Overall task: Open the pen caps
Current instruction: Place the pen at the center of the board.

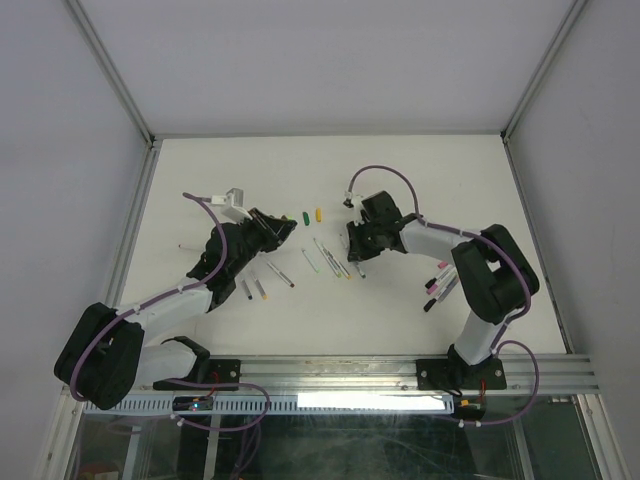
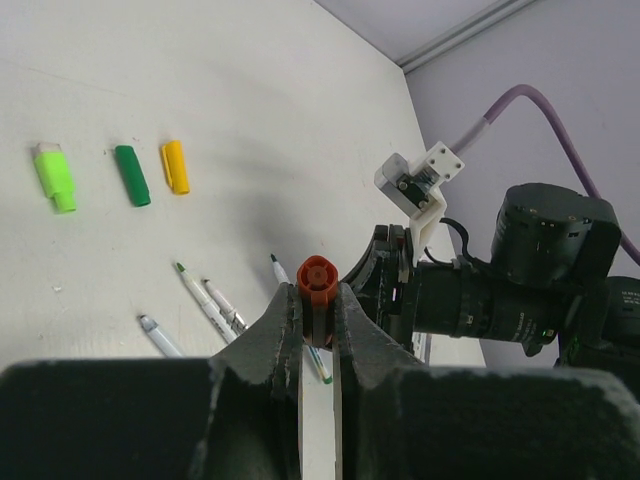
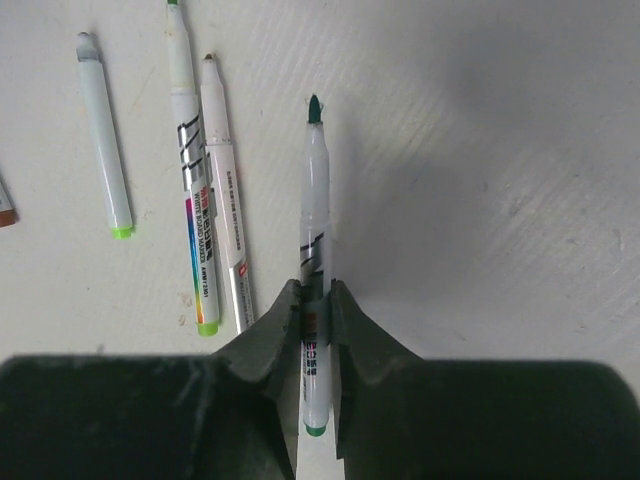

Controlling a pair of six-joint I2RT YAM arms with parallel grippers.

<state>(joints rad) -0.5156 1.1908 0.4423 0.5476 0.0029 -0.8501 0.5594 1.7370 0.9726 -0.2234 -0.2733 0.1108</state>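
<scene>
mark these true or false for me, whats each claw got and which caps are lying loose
1. The left claw grips an orange cap. True.
2. The pen between the fingers of the right claw is capped. False: its dark green tip is bare.
3. In the left wrist view, three loose caps lie on the table: a light green cap, a dark green cap and a yellow cap. True.
4. The yellow cap lies between the two green ones. False: the dark green cap is in the middle, and the yellow cap is at one end of the row.
</scene>
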